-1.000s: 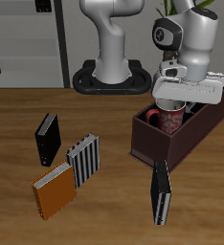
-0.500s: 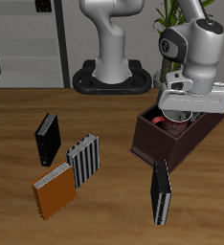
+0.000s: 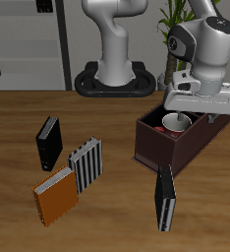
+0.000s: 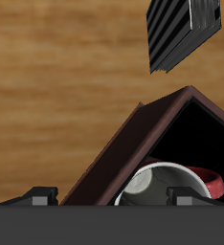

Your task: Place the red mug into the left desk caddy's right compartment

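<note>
While three books lay at the lower left of the exterior frame (a black book point(image 3: 49, 143), a striped book point(image 3: 86, 164) and an orange book point(image 3: 56, 195)), the left desk caddy point(image 3: 156, 146) stood right of center. Inside its left compartment point(image 3: 170, 135) sat the red mug point(image 3: 176, 123), white interior showing. Above it hung the gripper point(image 3: 195, 108), fingers apart and off the mug.
</note>
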